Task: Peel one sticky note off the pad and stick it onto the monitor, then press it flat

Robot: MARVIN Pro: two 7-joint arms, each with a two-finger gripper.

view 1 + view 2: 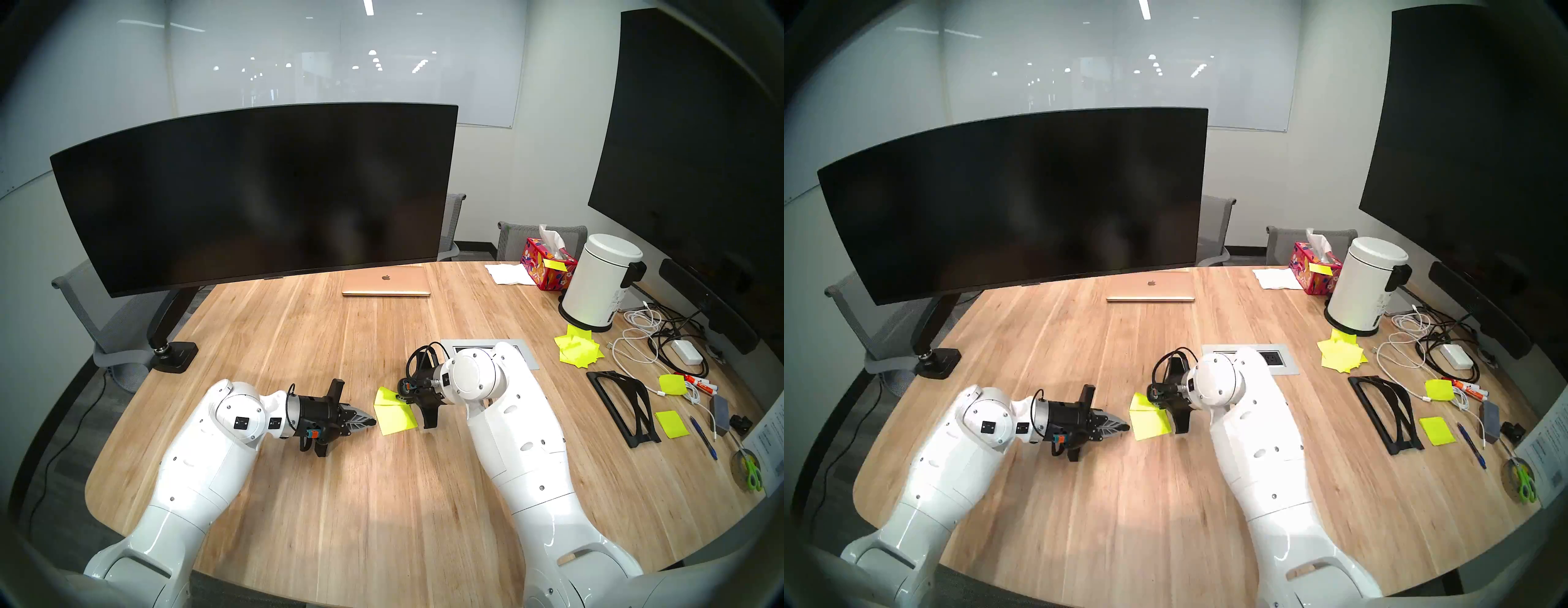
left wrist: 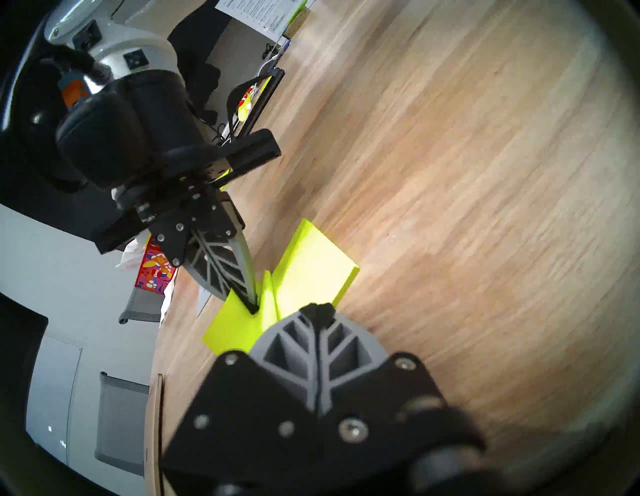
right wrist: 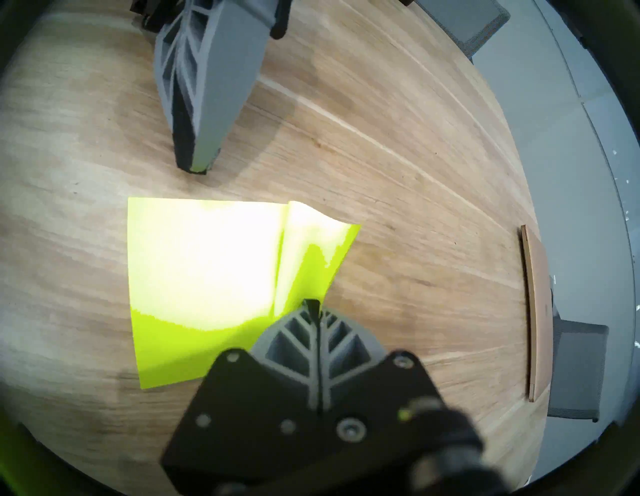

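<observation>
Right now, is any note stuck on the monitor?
No: the monitor screen is bare black, and the right gripper pinches the sticky note at the pad.

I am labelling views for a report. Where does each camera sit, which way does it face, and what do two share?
Head stereo left: on the head, facing down over the table toward the monitor; left arm and right arm show.
Head stereo right: nearly the same picture.
Left wrist: looks along the shut left gripper at the pad.
Right wrist: looks down past the right gripper, shut on the sticky note.
Both wrist views share the pad.
</observation>
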